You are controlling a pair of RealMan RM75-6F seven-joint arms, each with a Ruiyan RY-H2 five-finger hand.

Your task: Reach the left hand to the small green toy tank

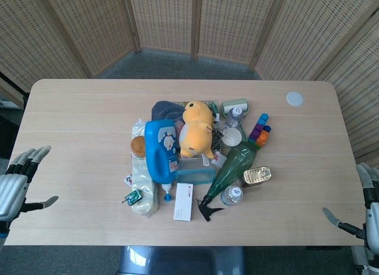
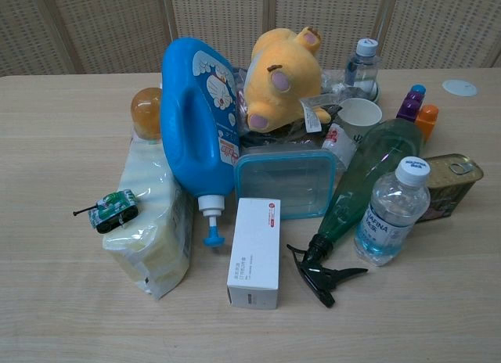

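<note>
At the near edge of the pale wood-grain tabletop [image 1: 71,109], the left hand [image 1: 16,181] sits at the left corner with its fingers [image 1: 32,156] spread apart and grasping nothing; the right hand [image 1: 362,204] sits at the opposite near corner, likewise released, only partly in view. Both are well apart from the pile in the middle.

Nearest in the pile lie a white rectangular carton [image 2: 254,253] and the black trigger head of a green translucent spray bottle [image 2: 360,179], which lies on its side. Just beside it stands a clear water bottle [image 2: 391,210] with a white cap, and a squat metal tin [image 2: 452,185] stands upright behind that.

On the left side of the pile, the small green toy tank [image 2: 114,209] rests on top of the near left edge of a soft, crinkled plastic-wrapped pack [image 2: 153,222]. The tank is boxy, with green camouflage-like markings, dark tracks and a thin barrel pointing left. Bare tabletop stretches between it and the left hand.

Further back, a glossy blue detergent jug [image 2: 196,128] lies leaning on the pack, its nozzle toward the near edge, beside a clear square container with a teal lid [image 2: 286,181]. Behind them sits a fuzzy yellow plush toy [image 2: 286,77], with a white paper cup [image 2: 360,116] and purple and orange toy blocks [image 2: 419,113] to its right. A small white disc [image 1: 294,98] lies alone toward the far right corner.
</note>
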